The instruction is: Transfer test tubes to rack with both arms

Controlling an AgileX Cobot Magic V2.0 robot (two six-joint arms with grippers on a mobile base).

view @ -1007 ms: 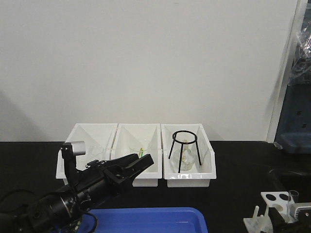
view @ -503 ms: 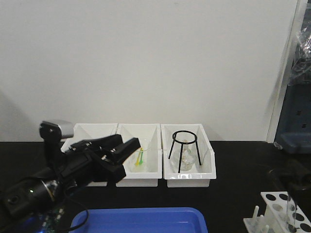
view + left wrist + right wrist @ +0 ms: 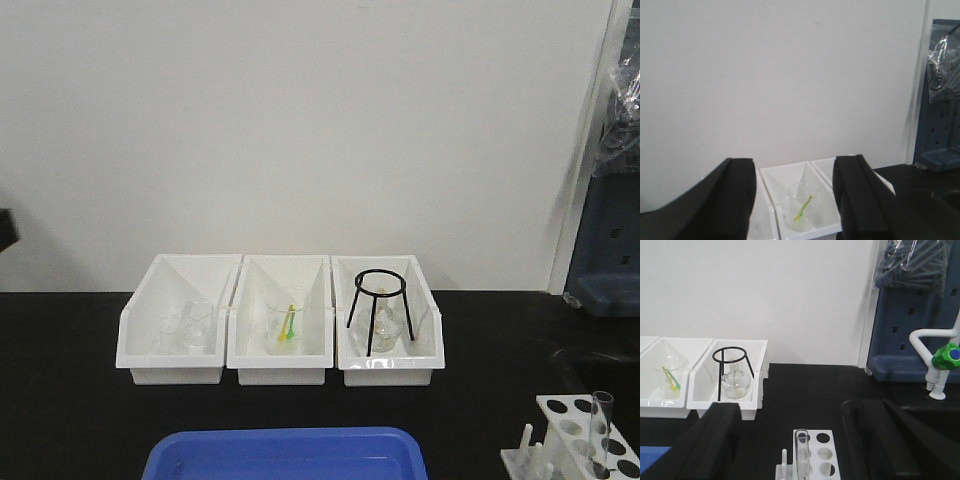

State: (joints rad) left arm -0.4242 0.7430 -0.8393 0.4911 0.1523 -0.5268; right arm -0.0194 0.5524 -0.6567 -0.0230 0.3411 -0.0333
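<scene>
Fingers of the left tool (image 3: 795, 200) are standing wide apart in the left wrist view, gripping nothing and framing the middle white bin (image 3: 826, 231) with its small beaker (image 3: 801, 211) and yellow-green stick. Those of the right tool (image 3: 790, 440) are likewise spreading wide and empty in the right wrist view, hanging above the rack (image 3: 812, 460) at the counter's (image 3: 805, 385) near right corner. Only a dark bit of the left arm is showing at the left edge of the front view.

One test tube (image 3: 801, 452) is standing upright in a front hole of the rack, and the holes beside it are lying open. In the front view that same tube is rising from the rack's right side, with the pegs toward the left. A blue tray (image 3: 285, 452) is sitting at the near edge, left of the rack; its floor is hidden, so I cannot tell whether more tubes are lying there.

Both tools are seemingly moving between transfers, one tube placed. Next, an arm probably needs to descend toward the tray, pinch a tube gently near its upper end, tilt it upright, and align it over an open hole, while the other arm is keeping clear.
</scene>
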